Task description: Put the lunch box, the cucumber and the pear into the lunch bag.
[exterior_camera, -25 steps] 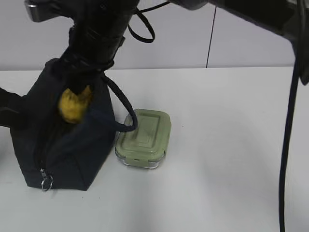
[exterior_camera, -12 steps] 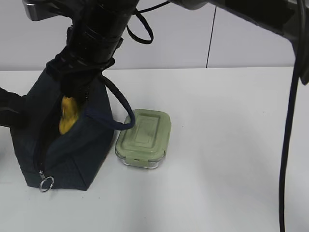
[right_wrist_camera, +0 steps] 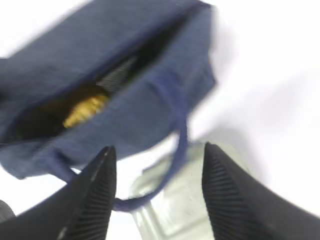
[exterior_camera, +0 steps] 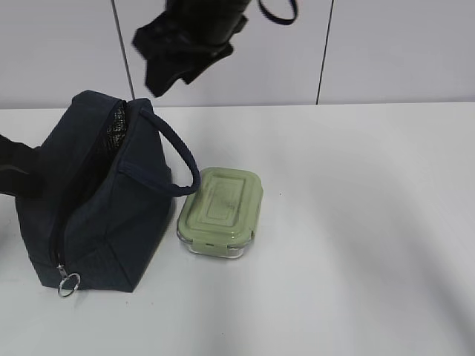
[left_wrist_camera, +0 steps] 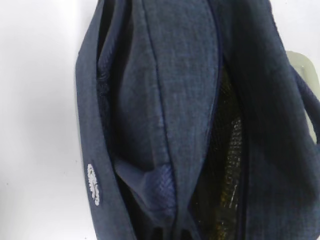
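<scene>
Right end effector (right_wrist_camera: pixel 157 192) hangs above the lunch bag (exterior_camera: pixel 96 200), fingers spread wide, nothing between them. In the right wrist view the lunch box (right_wrist_camera: pixel 185 205) lies directly below, between the two fingers (right_wrist_camera: pixel 92 195), so it is the nearer arm for the next pick by a clear margin. The lunch box (exterior_camera: pixel 221 211) sits flat on the tabletop (exterior_camera: pixel 356 222), lid up, just beside the bag's right side, maybe touching it. Long axis runs roughly front to back in the exterior view, tilted slightly. One loop handle (exterior_camera: pixel 178 159) droops over its far-left corner; likely a snag risk on descent.

The pear (right_wrist_camera: pixel 86 110) is already inside the bag, seen as a yellow patch through the open zipper slot. Cucumber is not visible anywhere; probably deeper in the bag, cannot confirm.

Left end effector is out of frame in its own view, which shows only bag fabric (left_wrist_camera: pixel 180 100); it is pressed shut, apparently at the bag's left edge. What it pinches is hidden. Right wrist view is blurred.
</scene>
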`<state>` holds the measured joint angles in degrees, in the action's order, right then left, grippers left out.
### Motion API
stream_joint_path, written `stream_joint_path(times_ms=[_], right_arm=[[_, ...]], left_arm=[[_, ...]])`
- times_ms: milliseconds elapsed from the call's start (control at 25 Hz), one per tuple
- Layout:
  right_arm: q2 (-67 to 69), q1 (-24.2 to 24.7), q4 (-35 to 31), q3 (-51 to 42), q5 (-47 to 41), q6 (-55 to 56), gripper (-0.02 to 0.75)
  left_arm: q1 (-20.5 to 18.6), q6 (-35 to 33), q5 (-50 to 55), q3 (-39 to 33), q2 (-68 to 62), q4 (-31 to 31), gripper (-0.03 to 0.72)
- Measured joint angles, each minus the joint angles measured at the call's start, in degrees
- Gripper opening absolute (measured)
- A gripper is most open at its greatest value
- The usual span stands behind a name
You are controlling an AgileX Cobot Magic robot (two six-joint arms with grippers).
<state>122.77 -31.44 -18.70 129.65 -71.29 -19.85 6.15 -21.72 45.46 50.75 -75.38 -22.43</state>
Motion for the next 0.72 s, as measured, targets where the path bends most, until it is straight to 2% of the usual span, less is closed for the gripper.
stream_joint_path(times_ms=[160, 280, 360, 480, 560, 600, 720], right_arm=[[-3.2, 8.2, -4.4, -9.4, 0.0, 0.2, 0.384], [-7.7, 13.3, -8.7, -22.1, 1.1, -2.2, 0.361], [-11.5, 15.9, -14.4, -32.5, 6.1, -5.8, 0.355], [-16.7, 19.4, -33.7, -51.4, 17.0, -16.1, 0.354], [-17.9, 20.8, -49.7, -60.5, 20.9, -24.5, 0.354], [-17.9, 21.1, -55.5, -64.1, 22.3, -28.3, 0.354], [-16.5, 21.2, -62.8, -68.9, 24.6, -34.1, 0.354]], left_arm=[[0.0, 0.0, 0.4, 0.0, 0.0, 0.0, -0.014], [0.0, 0.0, 0.4, 0.0, 0.0, 0.1, -0.014], [0.0, 0.0, 0.4, 0.0, 0.0, 0.1, -0.014], [0.0, 0.0, 0.5, 0.0, 0.0, 0.1, -0.014], [0.0, 0.0, 0.6, 0.0, 0.0, 0.1, -0.014], [0.0, 0.0, 0.6, 0.0, 0.0, 0.1, -0.014], [0.0, 0.0, 0.6, 0.0, 0.0, 0.1, -0.014]])
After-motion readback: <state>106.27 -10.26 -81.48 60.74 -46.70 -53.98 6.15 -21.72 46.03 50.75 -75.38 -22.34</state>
